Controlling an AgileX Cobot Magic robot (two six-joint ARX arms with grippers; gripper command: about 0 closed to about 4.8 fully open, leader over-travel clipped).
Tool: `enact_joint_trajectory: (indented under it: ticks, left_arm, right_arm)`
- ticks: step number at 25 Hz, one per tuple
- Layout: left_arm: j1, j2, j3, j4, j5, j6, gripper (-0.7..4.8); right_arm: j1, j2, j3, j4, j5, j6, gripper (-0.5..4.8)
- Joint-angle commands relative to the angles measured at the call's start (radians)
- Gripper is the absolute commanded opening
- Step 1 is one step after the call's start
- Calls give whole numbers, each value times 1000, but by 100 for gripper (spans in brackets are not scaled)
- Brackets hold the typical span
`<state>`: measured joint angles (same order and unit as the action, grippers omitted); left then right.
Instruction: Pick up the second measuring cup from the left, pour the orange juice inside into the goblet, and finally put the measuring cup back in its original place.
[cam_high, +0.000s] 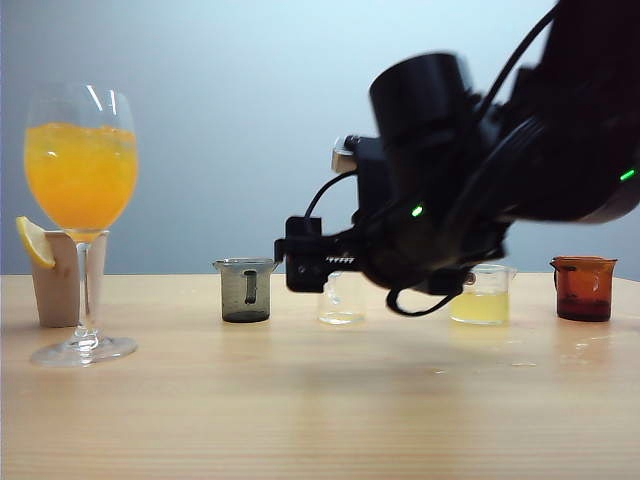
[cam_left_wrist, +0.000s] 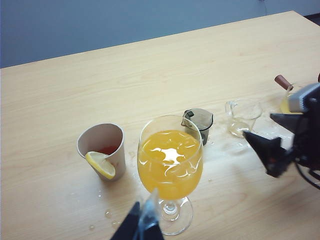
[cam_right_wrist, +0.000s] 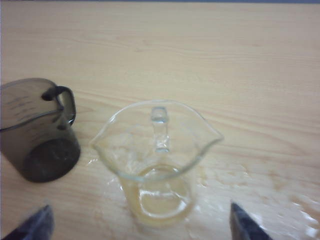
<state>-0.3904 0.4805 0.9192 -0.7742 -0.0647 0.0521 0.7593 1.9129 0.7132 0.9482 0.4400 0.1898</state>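
One small clear glass measuring cup (cam_right_wrist: 157, 160) sits emptied on the pale wood-grain table (cam_high: 320, 420), right beside the smoky grey cup (cam_high: 246, 290). Right gripper (cam_right_wrist: 140, 225) hangs just over it, jaws wide, nothing held. Tall stemmed goblet (cam_high: 80, 180) is full of bright orange juice (cam_left_wrist: 170, 162). Left gripper (cam_left_wrist: 142, 225) sits higher than the goblet, shut on nothing.

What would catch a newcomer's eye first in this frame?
The goblet at the table's left end, its bowl full of orange juice, with a paper cup holding a lemon slice right beside it. Next, the right gripper looming over the row of cups, fingers spread open either side of the second measuring cup, which stands emptied on the table. The left gripper hangs higher than the goblet.
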Motion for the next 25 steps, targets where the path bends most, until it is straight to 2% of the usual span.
enact_joint_trajectory:
  ticks: [1,2,3,4,7,12,13,17,20,25]
  left_arm:
    - [1,-1,1,12,-3,0,-3]
    - [1,-1,1,12,-3,0,-3]
    - [1,-1,1,12,-3,0,-3]
    - [1,-1,1,12,-3,0,-3]
    - [1,-1,1,12,-3,0,-3]
    - [1,-1,1,12,-3,0,-3]
    - [1,-1,1,12,-3,0,-3]
    - [1,-1,1,12,-3,0,-3]
    - [1,-1,1,12,-3,0,-3]
    - [11,-17,-10,14,10,0,-3]
  right_arm:
    - [14,-106,-49,-27,-17,0,323]
    - [16,-139,-62,-51,-22,0,206]
    - [18,-183,-77,-84,-40,-1,38]
    - [19,-221,-85,-116,-63,-6,-8]
    - [21,-443,-88,-375,-179,-6,-8]
    - [18,-705,-88,-677,-279,-10,-8]
    - [18,-808,-88,-813,-322,-20,-8]
    - [17,-1023,-91,-1078,-377,-51,-8]
    - [15,-1191,-92,-1211,-398,-95,-8]
    - [-37,-1335,-92,-1334,-425,-112,-7]
